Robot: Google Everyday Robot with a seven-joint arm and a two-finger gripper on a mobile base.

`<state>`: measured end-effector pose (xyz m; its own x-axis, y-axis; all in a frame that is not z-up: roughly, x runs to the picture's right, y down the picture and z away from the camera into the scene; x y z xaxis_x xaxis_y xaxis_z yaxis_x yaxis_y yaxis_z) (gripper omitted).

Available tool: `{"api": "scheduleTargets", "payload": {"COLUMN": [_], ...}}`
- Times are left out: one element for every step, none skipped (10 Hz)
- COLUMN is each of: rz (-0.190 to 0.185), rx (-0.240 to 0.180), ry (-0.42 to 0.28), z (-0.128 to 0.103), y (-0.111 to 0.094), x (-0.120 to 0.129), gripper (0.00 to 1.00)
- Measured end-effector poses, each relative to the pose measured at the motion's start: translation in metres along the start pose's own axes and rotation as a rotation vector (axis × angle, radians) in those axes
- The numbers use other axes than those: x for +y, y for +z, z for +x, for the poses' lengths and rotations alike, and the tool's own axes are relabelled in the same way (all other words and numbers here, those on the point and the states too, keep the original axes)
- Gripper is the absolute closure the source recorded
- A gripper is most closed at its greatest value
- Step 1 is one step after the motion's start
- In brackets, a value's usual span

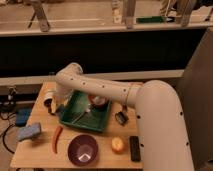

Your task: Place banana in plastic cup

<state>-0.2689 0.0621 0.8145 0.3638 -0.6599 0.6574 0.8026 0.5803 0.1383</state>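
Observation:
My gripper (55,104) hangs down from the white arm (107,90) at the left side of the wooden table (105,159), just beside the left rim of the green tray (102,122). A pale round thing with a dark opening, which may be the plastic cup (48,103), sits right against the gripper on its left. The banana does not show; it is hidden or out of view near the gripper.
In the tray lie a dark red bowl (99,101) and a white utensil (82,114). On the table are a red-orange pepper (56,137), a blue sponge (30,131), a purple bowl (82,149), a round orange fruit (117,144) and two black objects (135,148) (121,118).

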Motion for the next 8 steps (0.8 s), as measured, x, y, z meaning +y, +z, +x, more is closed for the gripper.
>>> {"api": "scheduleTargets", "payload": {"rz": [-0.009,-0.017,-0.026,-0.031,-0.037,-0.041,-0.046,-0.047], "rx": [0.010,0.021,0.033,0.040,0.045,0.051,0.054,0.056], "ry": [0.004,0.009,0.017,0.023,0.028,0.034,0.041,0.054], "z": [0.001,0.002,0.004,0.006,0.007,0.008,0.010,0.012], "y": [0.003,0.005,0.007,0.008,0.009,0.009,0.009,0.008], "x": [0.001,0.002,0.001,0.001,0.000,-0.002,-0.002,-0.004], "gripper": [0.33,0.25,0.20,0.20,0.20,0.20,0.20,0.20]}}
